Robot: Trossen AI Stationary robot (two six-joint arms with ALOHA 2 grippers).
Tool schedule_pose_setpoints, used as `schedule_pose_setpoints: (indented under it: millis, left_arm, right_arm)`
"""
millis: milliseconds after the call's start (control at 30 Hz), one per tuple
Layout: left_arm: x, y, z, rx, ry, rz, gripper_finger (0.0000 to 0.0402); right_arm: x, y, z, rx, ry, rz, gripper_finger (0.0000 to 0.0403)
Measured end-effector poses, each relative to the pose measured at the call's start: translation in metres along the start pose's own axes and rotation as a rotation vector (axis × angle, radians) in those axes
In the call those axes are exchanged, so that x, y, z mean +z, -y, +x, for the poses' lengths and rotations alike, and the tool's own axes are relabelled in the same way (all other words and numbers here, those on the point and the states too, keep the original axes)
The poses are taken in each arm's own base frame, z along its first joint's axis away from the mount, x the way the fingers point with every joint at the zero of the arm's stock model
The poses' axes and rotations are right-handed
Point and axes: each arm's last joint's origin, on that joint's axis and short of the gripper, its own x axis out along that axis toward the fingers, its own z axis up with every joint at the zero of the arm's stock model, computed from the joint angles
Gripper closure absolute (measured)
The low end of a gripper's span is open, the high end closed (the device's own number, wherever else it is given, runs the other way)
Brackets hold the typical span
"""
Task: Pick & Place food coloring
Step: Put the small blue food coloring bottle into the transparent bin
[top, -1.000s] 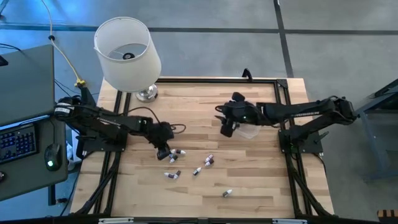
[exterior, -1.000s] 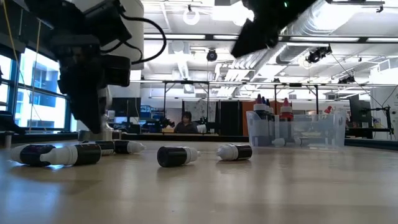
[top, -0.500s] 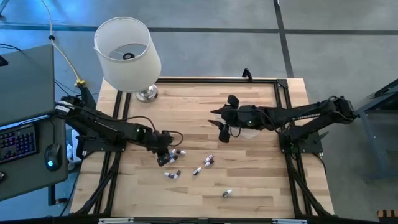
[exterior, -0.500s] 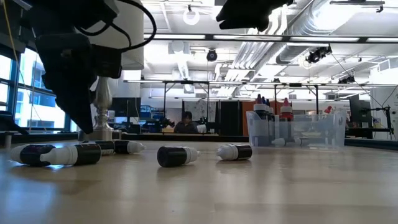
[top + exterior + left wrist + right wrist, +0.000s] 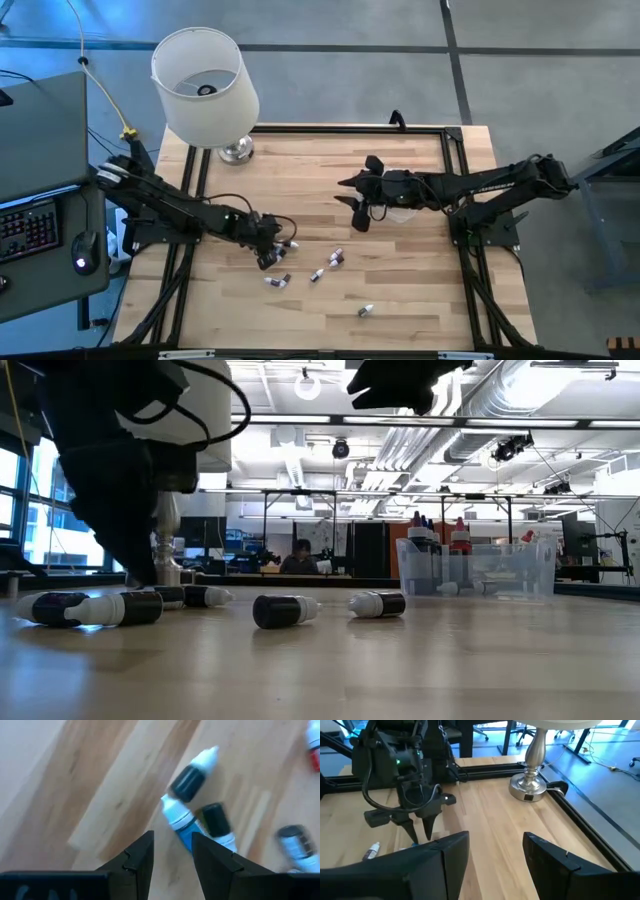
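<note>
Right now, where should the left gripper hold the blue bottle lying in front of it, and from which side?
Hold the blue bottle across its round body, below the white cap. It lies flat, so the left gripper probably does best coming from above, open fingers astride it.

The high camera looked straight down on the whole table (image 5: 400, 290). The low one sat at tabletop height, facing level into the room. Each wrist camera peered closely past its own fingers — all four views shared the wooden tabletop.
</note>
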Motion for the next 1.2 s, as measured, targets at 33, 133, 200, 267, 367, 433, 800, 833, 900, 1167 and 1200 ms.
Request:
schedule_pose_setpoints:
  millis: [33,133,200,267,367,433,800,833,900,1167,1200]
  left_arm:
    - [0.001,0.002,0.001,-0.013,0.006,0.001,0.027]
    - [0.002,0.005,0.01,-0.027,0.015,-0.003,0.027]
    - [-0.002,0.003,0.014,-0.003,-0.01,0.002,0.027]
    - [0.0,0.004,0.014,-0.013,-0.001,-0.001,0.027]
    - [-0.001,0.004,0.017,-0.005,-0.006,0.0,0.027]
    - [-0.001,0.004,0.018,-0.005,-0.008,0.005,0.027]
    - [-0.001,0.004,0.02,0.011,0.011,0.134,0.032]
    - [0.0,0.004,0.02,0.015,0.018,0.133,0.0329]
    - [0.001,0.005,0.02,0.022,0.025,0.133,0.0341]
    - [0.031,0.021,0.004,0.09,0.104,0.212,0.0329]
    - [0.039,0.024,0.001,0.09,0.125,0.225,0.0328]
  right_arm:
    - [0.0,-0.001,0.0,0.006,-0.001,0.0,0.0222]
    - [-0.001,-0.001,0.0,0.01,-0.007,-0.003,0.0222]
    - [-0.002,-0.001,0.0,0.009,-0.016,-0.006,0.0222]
    - [-0.002,-0.001,0.0,0.009,-0.016,-0.006,0.0222]
    - [-0.002,-0.001,0.0,0.008,-0.019,-0.007,0.0222]
    - [-0.003,-0.001,0.0,0.008,-0.027,0.003,0.0222]
    - [-0.004,-0.001,0.0,0.006,-0.034,0.084,0.0222]
    - [-0.004,-0.001,0.0,0.006,-0.035,0.086,0.0222]
    - [-0.003,0.0,-0.003,0.009,-0.043,0.091,0.0222]
    - [-0.01,0.001,-0.045,0.076,-0.225,0.173,0.0222]
    - [-0.013,0.0,-0.051,0.07,-0.258,0.18,0.0222]
